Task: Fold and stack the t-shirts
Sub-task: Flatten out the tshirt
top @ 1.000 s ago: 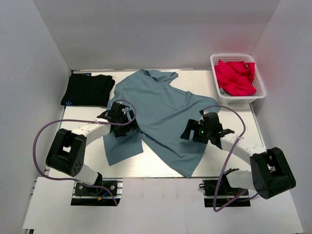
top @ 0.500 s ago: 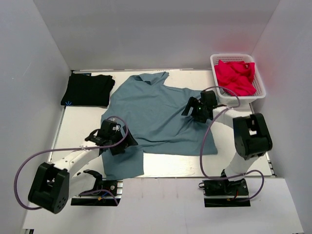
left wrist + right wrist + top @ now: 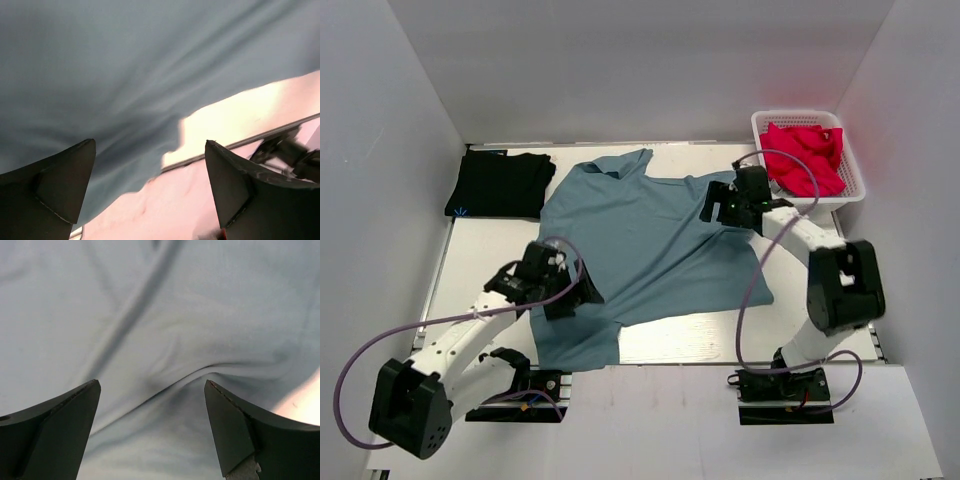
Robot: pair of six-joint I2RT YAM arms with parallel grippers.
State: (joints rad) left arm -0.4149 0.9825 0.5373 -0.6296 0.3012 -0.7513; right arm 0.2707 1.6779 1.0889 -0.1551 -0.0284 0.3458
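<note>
Spread over the table (image 3: 480, 250): the blue shirt (image 3: 640, 245), collar at the left, hem at the right. Lies much flatter than a second ago, when bunched on a diagonal with one corner trailing toward the right base; now reaches the table's near edge with its near-left corner.

Left of the blue shirt's collar and apart from it: the black shirt (image 3: 500, 183), folded, with a small blue mark (image 3: 461, 212) at its near-left corner. Unmoved since the earlier frames.

Over the blue shirt's left edge, toward the near sleeve: the left gripper (image 3: 565, 290), jaws spread wide, holding nothing. Shows blurred cloth and bare table between its fingers in the wrist view (image 3: 150, 145). Sits nearer the table's near edge than a second ago.

At the blue shirt's far-right hem corner: the right gripper (image 3: 725, 205), jaws also wide apart and empty, with creased cloth below (image 3: 150, 385). Has swung there from the shirt's near-right part.

Just right of that corner: the basket (image 3: 855, 190) with red cloth (image 3: 805, 155), same as before.
</note>
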